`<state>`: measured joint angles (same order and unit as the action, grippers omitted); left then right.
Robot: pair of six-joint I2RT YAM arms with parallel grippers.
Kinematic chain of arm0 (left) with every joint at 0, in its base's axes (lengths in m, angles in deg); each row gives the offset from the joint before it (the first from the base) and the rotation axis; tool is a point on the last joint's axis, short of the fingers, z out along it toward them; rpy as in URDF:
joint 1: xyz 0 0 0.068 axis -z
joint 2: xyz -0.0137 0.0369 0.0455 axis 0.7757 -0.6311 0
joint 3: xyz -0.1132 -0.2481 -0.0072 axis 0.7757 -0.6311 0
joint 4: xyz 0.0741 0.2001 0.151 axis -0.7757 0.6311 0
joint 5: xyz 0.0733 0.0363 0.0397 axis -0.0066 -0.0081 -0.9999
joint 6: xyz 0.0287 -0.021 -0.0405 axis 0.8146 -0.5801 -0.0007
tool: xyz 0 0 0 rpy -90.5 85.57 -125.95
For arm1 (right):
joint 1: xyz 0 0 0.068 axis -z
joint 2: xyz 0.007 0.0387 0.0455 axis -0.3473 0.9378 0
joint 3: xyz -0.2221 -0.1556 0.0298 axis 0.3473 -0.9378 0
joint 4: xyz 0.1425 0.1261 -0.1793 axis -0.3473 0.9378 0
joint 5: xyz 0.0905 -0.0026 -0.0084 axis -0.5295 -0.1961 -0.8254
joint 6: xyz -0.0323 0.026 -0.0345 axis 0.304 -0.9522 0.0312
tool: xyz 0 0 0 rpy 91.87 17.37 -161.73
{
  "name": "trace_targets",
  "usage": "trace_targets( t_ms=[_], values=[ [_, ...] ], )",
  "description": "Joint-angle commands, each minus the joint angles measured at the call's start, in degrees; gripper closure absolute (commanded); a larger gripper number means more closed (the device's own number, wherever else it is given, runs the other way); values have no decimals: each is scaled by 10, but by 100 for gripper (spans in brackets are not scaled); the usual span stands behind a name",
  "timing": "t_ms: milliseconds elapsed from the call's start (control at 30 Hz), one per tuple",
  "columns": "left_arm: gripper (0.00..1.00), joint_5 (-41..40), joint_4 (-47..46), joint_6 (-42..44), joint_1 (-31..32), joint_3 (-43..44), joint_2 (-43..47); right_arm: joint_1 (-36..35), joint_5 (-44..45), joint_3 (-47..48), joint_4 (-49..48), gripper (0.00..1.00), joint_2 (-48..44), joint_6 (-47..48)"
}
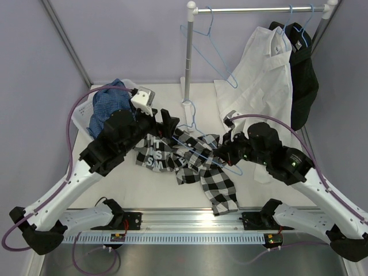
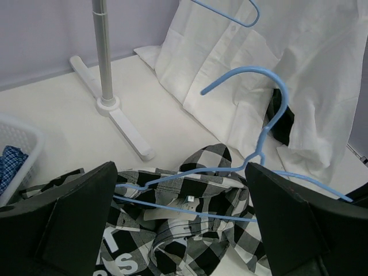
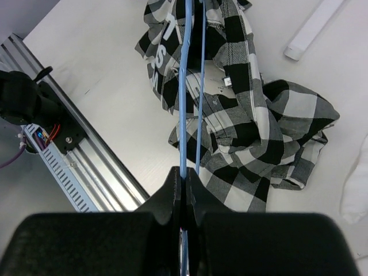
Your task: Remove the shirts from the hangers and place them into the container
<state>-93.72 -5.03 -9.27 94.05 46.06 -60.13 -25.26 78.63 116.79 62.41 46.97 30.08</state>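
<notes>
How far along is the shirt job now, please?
Done: the blue check shirt lies in the container. In hand: the right gripper is shut on the hanger over the black-and-white shirt on the table; the left gripper is open. Left: the white shirt and black shirt hang on the rack.

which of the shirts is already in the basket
The blue checked shirt, bunched in the white basket. The black-and-white shirt lies on the table; the white shirt and the black shirt hang on the rail.

Rack pole (image 1: pixel 188 57) and hanger (image 2: pixel 265 135) obstruct the centre.
</notes>
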Motion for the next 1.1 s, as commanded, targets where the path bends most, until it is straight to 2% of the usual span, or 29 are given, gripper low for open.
trace_targets(
  t_ms=[0, 267, 467, 667, 767, 867, 1067],
  values=[
    [1, -29, -1, 27, 2, -22, 35, -4, 35, 0, 52, 100, -45, -7],
    [1, -164, 17, 74, -3, -55, 71, -4, 79, 57, 161, 100, -109, -15],
    [1, -171, 30, 71, -36, -70, 62, -4, 129, 125, 204, 100, -119, -21],
    [1, -173, 37, 69, -38, -69, 45, -4, 245, 193, 177, 100, -125, -11],
    [1, -171, 37, 68, -38, -69, 47, -4, 276, 226, 149, 100, -115, 6],
    [1, -166, 36, 65, -38, -70, 51, -4, 308, 255, 126, 100, -92, 15],
    [1, -160, 37, 67, -37, -71, 52, -2, 432, 311, 90, 100, -23, 49]
  ],
)
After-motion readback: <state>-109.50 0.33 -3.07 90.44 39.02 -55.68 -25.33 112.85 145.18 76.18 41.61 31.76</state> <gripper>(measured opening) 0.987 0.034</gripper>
